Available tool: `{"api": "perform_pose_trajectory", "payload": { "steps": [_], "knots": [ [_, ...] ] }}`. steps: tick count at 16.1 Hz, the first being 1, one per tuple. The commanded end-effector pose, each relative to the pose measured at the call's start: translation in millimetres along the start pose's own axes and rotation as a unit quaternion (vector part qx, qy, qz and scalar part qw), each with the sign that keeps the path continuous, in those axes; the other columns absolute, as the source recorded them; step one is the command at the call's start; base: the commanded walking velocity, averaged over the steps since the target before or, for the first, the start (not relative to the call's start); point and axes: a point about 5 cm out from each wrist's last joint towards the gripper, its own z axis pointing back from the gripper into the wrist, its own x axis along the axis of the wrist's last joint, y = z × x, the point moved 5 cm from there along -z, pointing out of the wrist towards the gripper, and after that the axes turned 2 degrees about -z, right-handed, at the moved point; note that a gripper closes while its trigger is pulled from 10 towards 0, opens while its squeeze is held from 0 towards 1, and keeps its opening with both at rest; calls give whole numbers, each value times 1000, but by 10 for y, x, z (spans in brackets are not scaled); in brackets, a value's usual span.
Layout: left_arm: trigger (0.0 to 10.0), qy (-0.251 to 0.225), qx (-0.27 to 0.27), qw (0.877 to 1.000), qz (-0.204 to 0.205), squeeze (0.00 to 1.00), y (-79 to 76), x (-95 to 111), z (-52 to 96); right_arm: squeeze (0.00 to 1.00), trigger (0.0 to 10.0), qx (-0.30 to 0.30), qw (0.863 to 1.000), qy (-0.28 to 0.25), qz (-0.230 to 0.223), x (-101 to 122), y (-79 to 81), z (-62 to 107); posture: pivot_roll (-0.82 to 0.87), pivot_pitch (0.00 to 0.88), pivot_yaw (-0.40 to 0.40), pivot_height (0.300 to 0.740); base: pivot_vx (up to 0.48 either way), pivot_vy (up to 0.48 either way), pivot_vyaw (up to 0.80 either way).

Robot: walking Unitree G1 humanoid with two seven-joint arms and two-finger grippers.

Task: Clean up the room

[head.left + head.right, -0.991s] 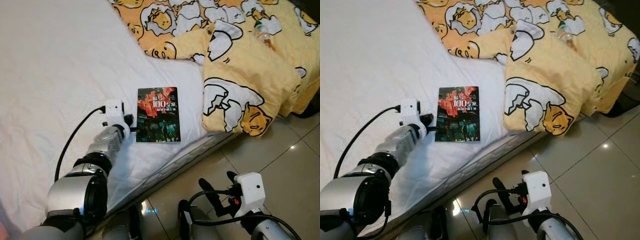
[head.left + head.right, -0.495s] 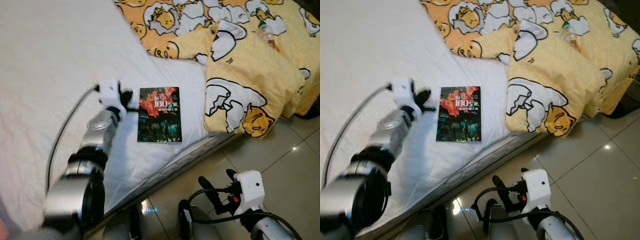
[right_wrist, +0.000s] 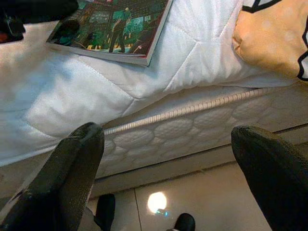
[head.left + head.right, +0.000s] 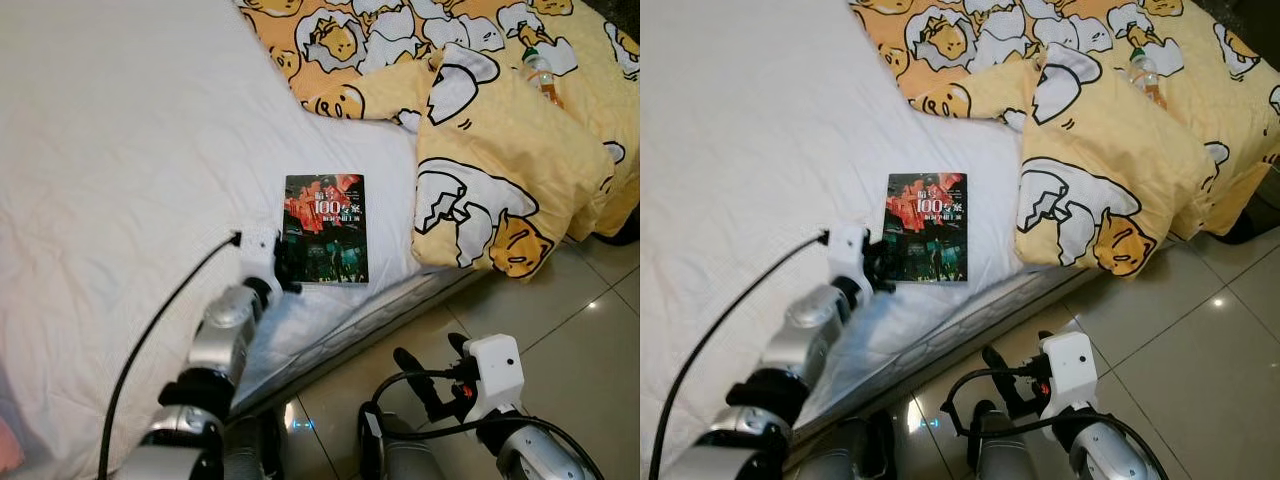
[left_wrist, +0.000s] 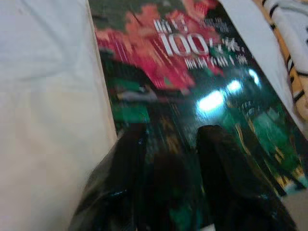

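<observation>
Here, left gripper [image 4: 287,268] slightly parted, tips on the book [image 4: 326,229], right gripper [image 4: 432,368] spread wide, empty.

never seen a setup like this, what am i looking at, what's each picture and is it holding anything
This is a two-armed humanoid robot tidying a bedroom. The two wide pictures come from cameras in its head, looking down. The other two come from cameras on its wrists, looking along each tool's black fingers. On the bed lie a book, a yellow patterned quilt and a bottle. The left tool sits at the book's near left corner, fingers apart over the cover. The right tool hangs open above the floor. Nothing is held.
</observation>
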Motion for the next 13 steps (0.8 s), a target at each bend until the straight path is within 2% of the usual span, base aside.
{"api": "perform_pose_trajectory", "payload": {
  "steps": [1,3,5,7,8,10,12,13],
  "knots": [
    [10000,-8,6,1000,-26,1000,-29,29,10,0,10000,-5,1000,14,-9,-82,-24,37,-222,245,-16,740,0,0,0],
    [10000,-55,41,993,-96,1000,3,186,44,0,10000,-9,1000,16,-10,-101,-28,64,-224,240,-13,740,0,0,0],
    [10000,-79,50,988,-125,1000,-27,259,67,0,10000,-9,1000,16,-10,-108,-28,61,-223,239,-13,740,0,0,0],
    [10000,-72,47,988,-132,1000,-73,224,59,0,10000,-21,1000,14,-17,-111,-60,54,-216,238,-13,740,0,0,0],
    [10000,-31,55,992,-106,1000,-48,54,44,0,10000,-29,999,13,-26,-126,-50,47,-210,240,-6,740,0,0,0],
    [10000,14,54,996,-75,1000,-43,-144,29,0,10000,-25,999,14,-28,-146,-6,42,-207,237,-2,740,0,0,0],
    [10000,28,46,996,-64,1000,-77,-197,-17,0,10000,-25,999,13,-29,-141,-1,39,-209,233,0,740,0,0,0],
    [10000,37,52,997,-45,1000,-54,-190,-64,0,10000,-27,999,12,-29,-142,-6,43,-215,227,1,740,0,0,0]
  ]
}}
